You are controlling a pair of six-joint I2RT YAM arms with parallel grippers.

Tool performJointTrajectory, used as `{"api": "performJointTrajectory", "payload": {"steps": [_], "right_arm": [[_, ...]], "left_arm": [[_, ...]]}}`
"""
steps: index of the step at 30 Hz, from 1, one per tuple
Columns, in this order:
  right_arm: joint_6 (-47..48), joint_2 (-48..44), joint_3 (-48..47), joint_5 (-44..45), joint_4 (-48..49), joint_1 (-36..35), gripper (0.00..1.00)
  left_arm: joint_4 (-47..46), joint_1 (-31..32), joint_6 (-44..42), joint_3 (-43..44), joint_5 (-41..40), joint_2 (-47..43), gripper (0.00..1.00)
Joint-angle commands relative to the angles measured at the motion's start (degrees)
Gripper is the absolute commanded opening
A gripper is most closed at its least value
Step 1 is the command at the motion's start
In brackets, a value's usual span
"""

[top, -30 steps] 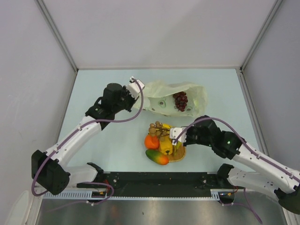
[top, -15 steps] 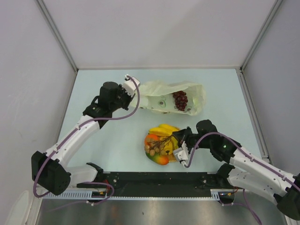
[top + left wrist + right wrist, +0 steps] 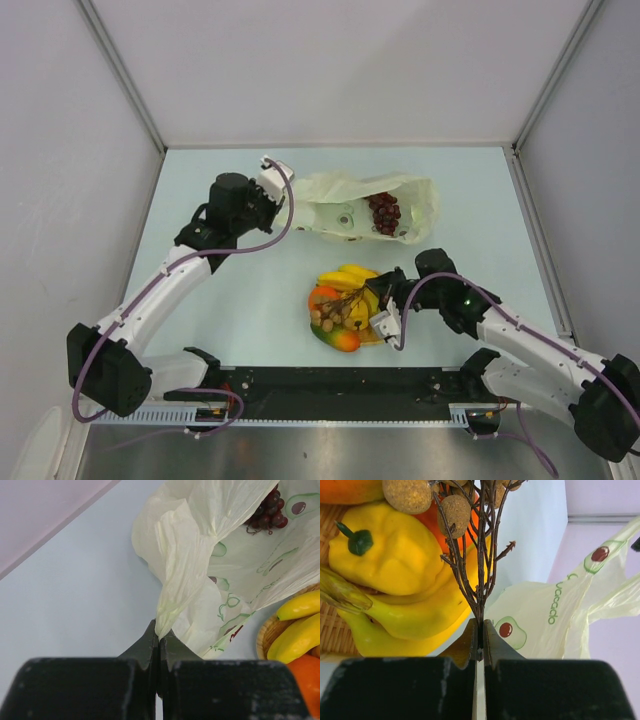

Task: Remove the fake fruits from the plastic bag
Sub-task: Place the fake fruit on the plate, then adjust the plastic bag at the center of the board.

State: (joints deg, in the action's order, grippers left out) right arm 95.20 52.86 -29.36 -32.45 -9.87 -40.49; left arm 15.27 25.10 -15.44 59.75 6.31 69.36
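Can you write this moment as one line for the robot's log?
left pincer: shut on plastic bag | right pincer: shut on nut cluster stem | grapes: inside bag | todo: grapes out

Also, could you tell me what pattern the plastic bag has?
The plastic bag has green avocado prints with red pits; clearest in right wrist view.

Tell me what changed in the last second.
The right hand, shut on the stem of the brown nut-like cluster, lowered it a little over the fruit, by the yellow plastic bananas. The left hand, shut on the pale yellow-green plastic bag, tugged it slightly leftward. The dark purple grapes stayed inside it; the bananas stayed on the woven orange mat.
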Motion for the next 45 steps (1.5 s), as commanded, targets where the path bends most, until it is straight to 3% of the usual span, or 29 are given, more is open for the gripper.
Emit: {"api": "performJointTrajectory", "payload": {"steps": [1, 11, 17, 18, 19, 35, 40, 45], "right_arm": [[1.13, 0.84, 1.41, -3.59, 4.51, 1.73, 0.00], [-0.36, 2.51, 4.66, -2.98, 9.08, 3.84, 0.06], [-1.60, 0.76, 5.37, -1.57, 7.85, 4.10, 0.63], [-1.25, 0.32, 5.46, -1.04, 7.06, 4.19, 0.86], [-1.16, -0.64, 5.72, -0.95, 6.19, 4.19, 0.98], [-10.37, -15.59, 7.13, 8.96, -1.82, 4.28, 1.00], [-21.00, -23.06, 6.34, 14.69, -0.68, 4.02, 1.00], [-33.91, -22.64, 1.87, 21.53, 5.80, -0.97, 1.00]], "left_arm": [[-2.61, -0.58, 1.38, 0.46, 1.34, -0.37, 0.00], [-1.82, -0.58, 1.56, 4.06, 1.95, 3.05, 0.01], [-2.08, -0.58, 1.82, 5.38, 2.66, 4.38, 0.00], [-2.08, -0.49, 1.91, 5.38, 2.75, 4.55, 0.00], [-2.17, -0.49, 1.99, 5.29, 2.83, 4.73, 0.00], [-3.23, 0.21, 2.78, 6.08, 3.63, 5.70, 0.00], [-3.58, 0.21, 3.31, 5.21, 3.27, 3.94, 0.00], [-2.97, 0.12, 5.60, 4.15, 5.20, 2.27, 0.00]]}}
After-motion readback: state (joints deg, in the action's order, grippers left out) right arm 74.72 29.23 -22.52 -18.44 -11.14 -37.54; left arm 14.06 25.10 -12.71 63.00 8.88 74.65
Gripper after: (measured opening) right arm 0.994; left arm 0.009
